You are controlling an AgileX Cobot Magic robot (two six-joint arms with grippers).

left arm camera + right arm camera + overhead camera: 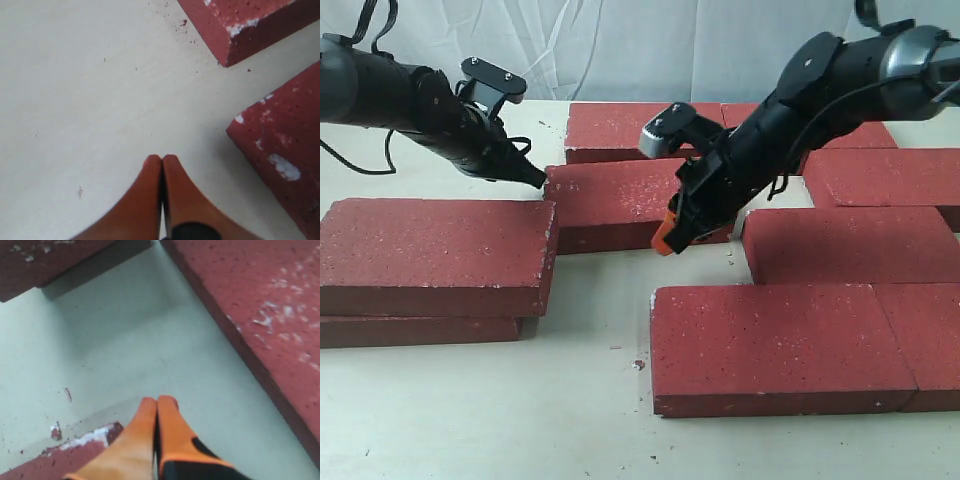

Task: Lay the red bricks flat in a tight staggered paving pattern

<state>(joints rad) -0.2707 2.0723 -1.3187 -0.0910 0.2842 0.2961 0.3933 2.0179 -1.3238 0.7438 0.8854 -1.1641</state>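
Several dark-red speckled bricks lie flat on the pale table (480, 410). Two are stacked at the left (430, 255), and one middle brick (615, 195) lies behind them. My left gripper (538, 180) is shut and empty, its tip at the middle brick's left end, by the stack's far corner. In the left wrist view the shut fingertips (162, 159) hover over bare table, beside a brick corner (285, 150). My right gripper (665, 240) is shut and empty at the front side of the middle brick, right of its centre. Its tip (158, 401) is low over the table, between a long brick (270, 315) and a chipped corner (60, 460).
More bricks lie at the back (630, 125), at the back right (850, 135), at the right (890, 175) and mid right (840, 245). Two sit side by side in front (775, 340) (925, 335). White cloth hangs behind. Small red crumbs dot the table.
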